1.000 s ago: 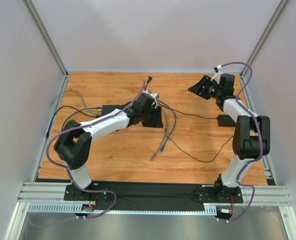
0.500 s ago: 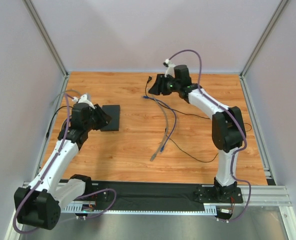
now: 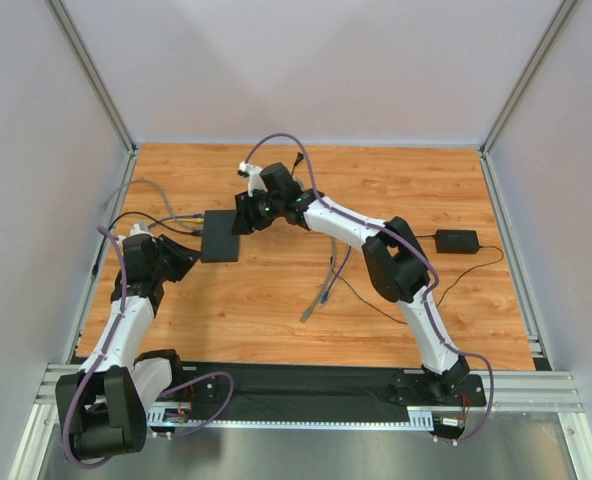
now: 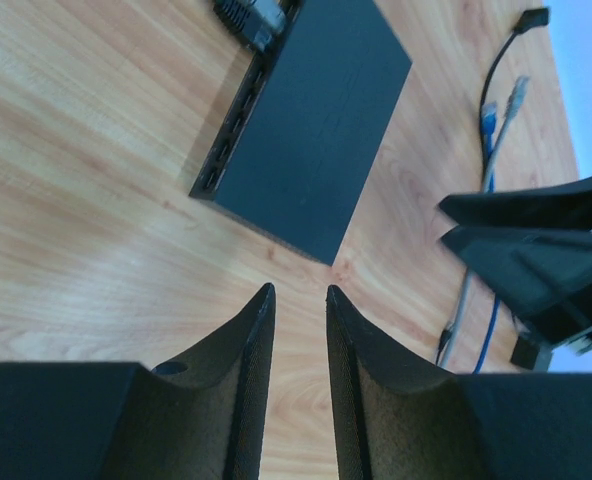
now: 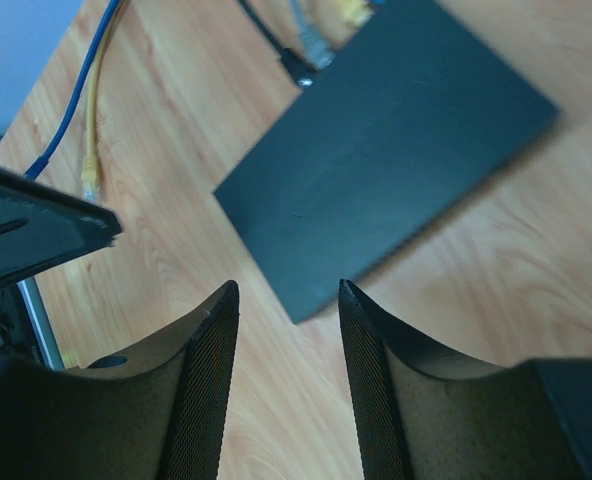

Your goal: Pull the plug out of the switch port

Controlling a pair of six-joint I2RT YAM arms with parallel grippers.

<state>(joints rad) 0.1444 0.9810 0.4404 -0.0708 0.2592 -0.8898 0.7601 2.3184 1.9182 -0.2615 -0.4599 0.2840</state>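
Two pincers, both empty, face each other across the task's box. Nearest, the left gripper (image 3: 179, 259) hangs low by the left edge of the table (image 3: 276, 320). Its fingers are parted by only a narrow slit, and a strip of bare wood lies between its tips and the near corner of the black box (image 4: 316, 120). The box lies flat on the wood; its top is plain matte black, and no lettering can be made out on it. The switch port (image 4: 228, 145) belongs to the row of sockets along the box's left edge, and the plug (image 4: 248, 14) sits at that row's far end, its cables running off toward the left rail. Just beside the box's far right corner hovers the right gripper (image 5: 284, 288), fingers clearly apart. Right of the box, loose cables (image 3: 328, 275) lie across the boards; farther right, well apart, rests the adapter brick (image 3: 456, 240). Open boards run on to the back wall.
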